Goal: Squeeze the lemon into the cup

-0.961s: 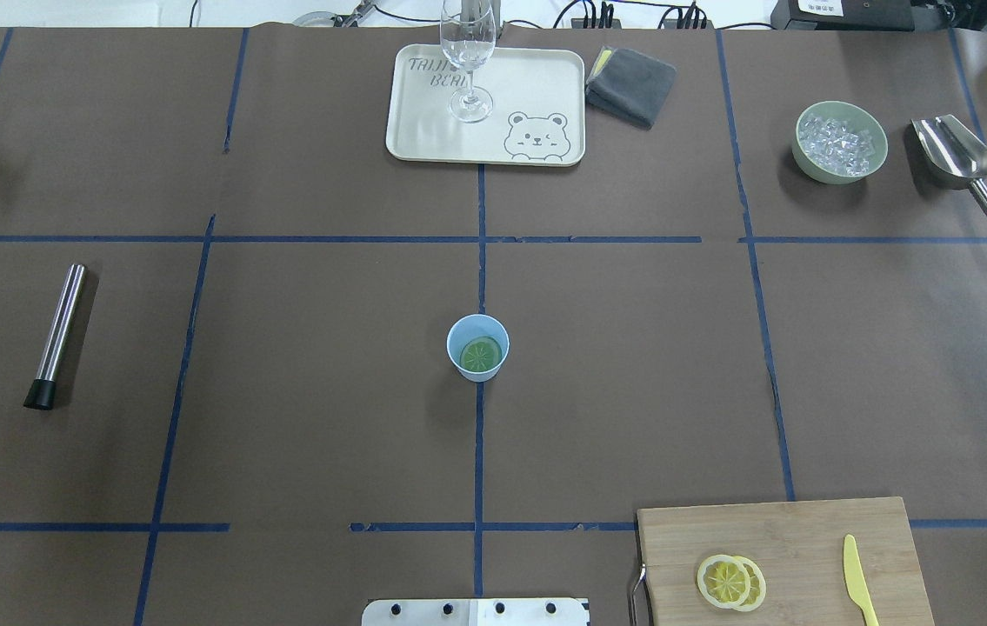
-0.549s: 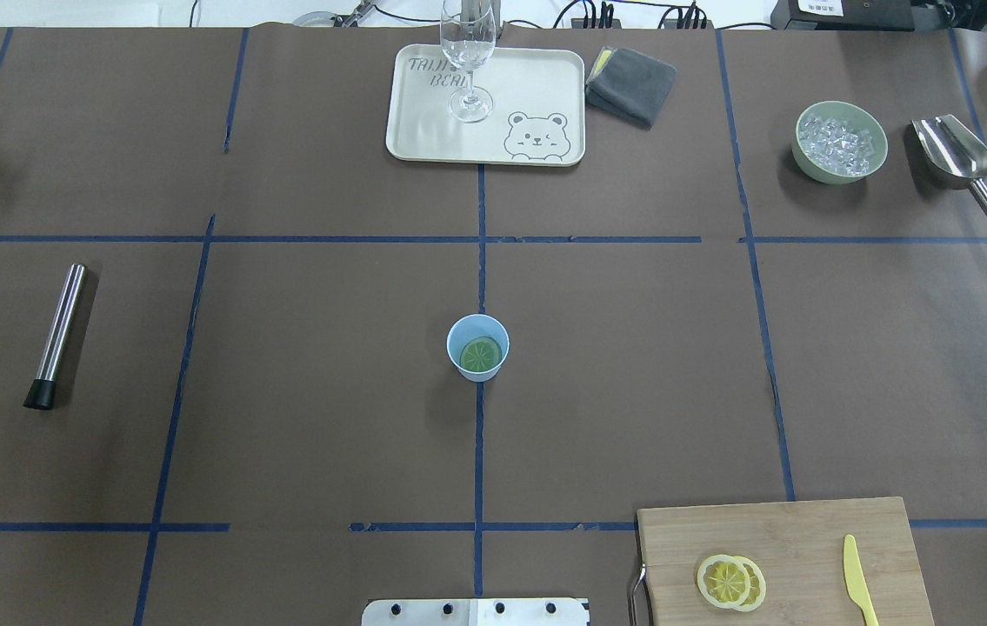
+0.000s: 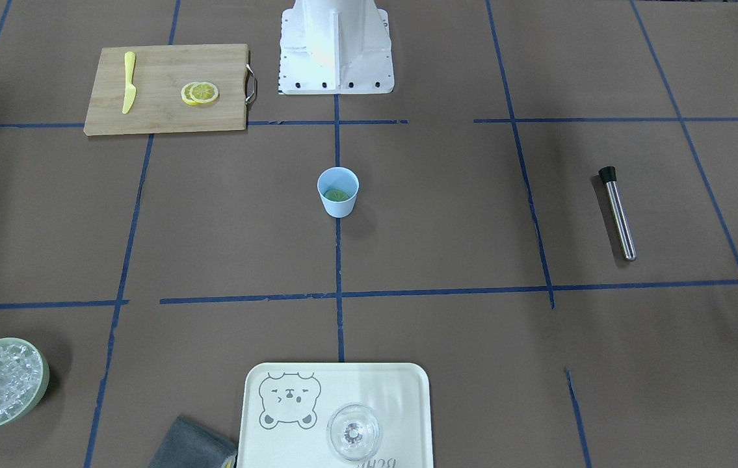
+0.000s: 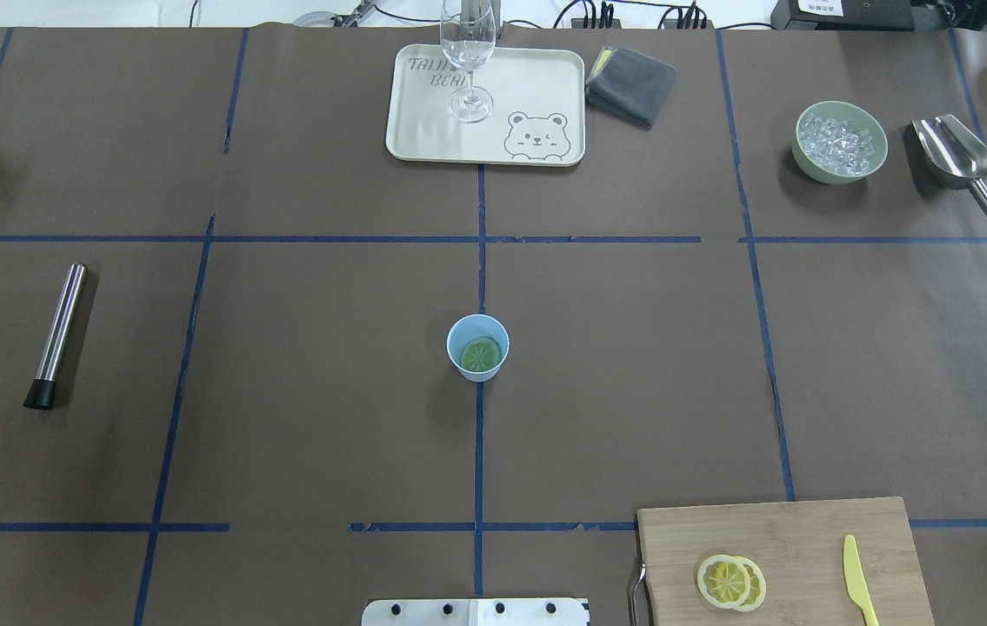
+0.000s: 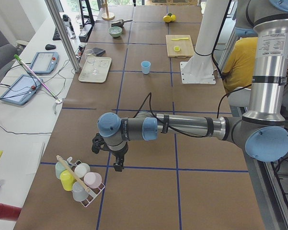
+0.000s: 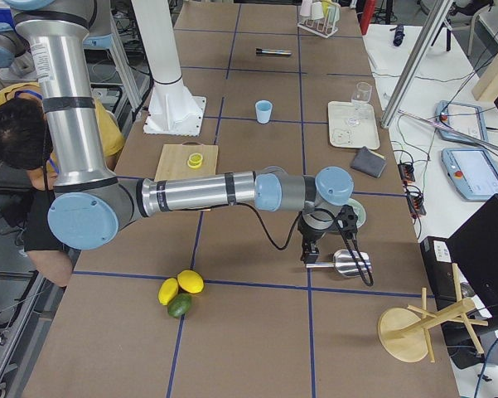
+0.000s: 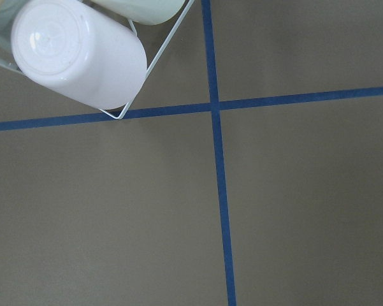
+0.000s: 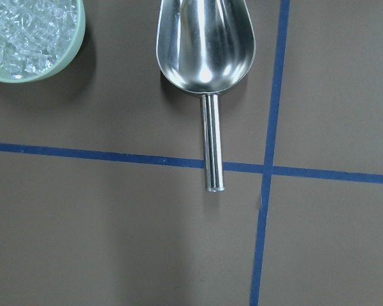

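The light-blue cup (image 4: 477, 347) stands upright at the table's centre and also shows in the front view (image 3: 337, 191). A round greenish slice (image 4: 481, 355) lies flat inside it. Two overlapping lemon slices (image 4: 730, 581) lie on the wooden cutting board (image 4: 806, 530), next to a yellow plastic knife (image 4: 858, 581). My left gripper (image 5: 117, 166) hangs far from the cup, by a rack of cups (image 5: 79, 179). My right gripper (image 6: 309, 255) hangs over a steel scoop (image 8: 206, 51). I cannot tell whether either gripper is open or shut.
A tray (image 4: 536, 87) with a wine glass (image 4: 468, 52) and a grey cloth (image 4: 630, 84) sit at the back. A green bowl of ice (image 4: 839, 143) is back right. A steel muddler (image 4: 56, 335) lies at the left. Whole citrus fruits (image 6: 181, 292) lie beyond the right end.
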